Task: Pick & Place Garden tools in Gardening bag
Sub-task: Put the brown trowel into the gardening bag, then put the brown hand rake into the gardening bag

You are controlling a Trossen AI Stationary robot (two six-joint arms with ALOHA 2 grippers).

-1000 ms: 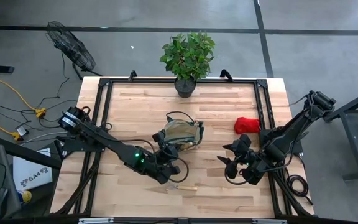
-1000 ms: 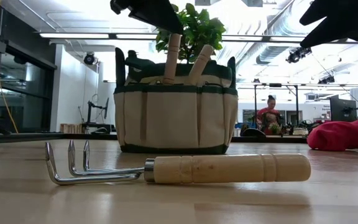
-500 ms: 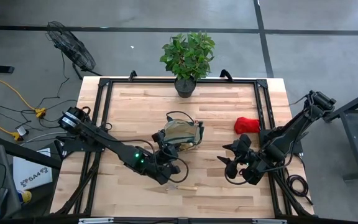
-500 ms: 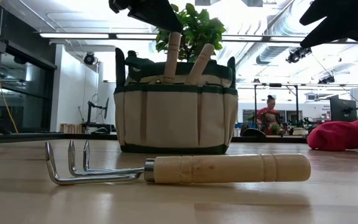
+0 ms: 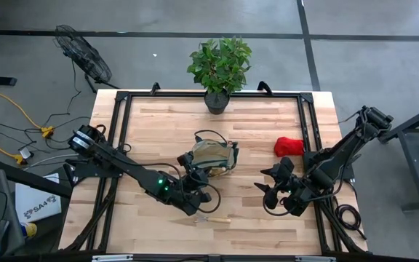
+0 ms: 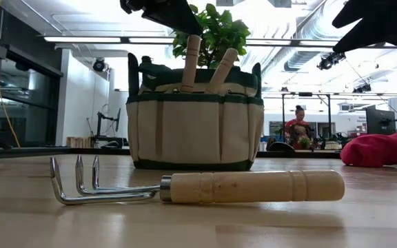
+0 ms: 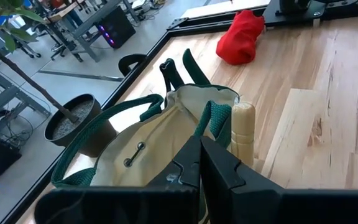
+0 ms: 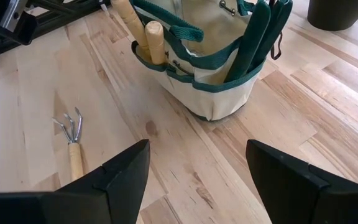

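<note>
The tan gardening bag (image 5: 213, 154) with green trim stands upright mid-table. Two wooden tool handles (image 6: 190, 62) (image 6: 222, 69) stick up out of its near side, and dark green shears handles (image 8: 260, 31) out of its right side. My left gripper (image 7: 201, 146) is shut and empty, just above the bag's near rim (image 5: 197, 177), beside one wooden handle (image 7: 242, 130). A wooden-handled hand fork (image 5: 213, 218) lies flat on the table near the front edge. A red soft bundle (image 5: 289, 146) lies to the right. My right gripper (image 8: 197, 180) is open and empty, right of the bag (image 5: 266, 191). My left gripper hangs with shut fingers (image 6: 185, 24) over the top of a wooden handle (image 6: 193, 43) that stands in the bag. I cannot tell whether the fingertips touch it.
A potted green plant (image 5: 220, 65) stands at the table's far edge. A black frame (image 5: 122, 109) runs along the table's sides. Bare wood (image 5: 158, 124) lies left of the bag. A person (image 6: 298, 124) sits far off in the room behind.
</note>
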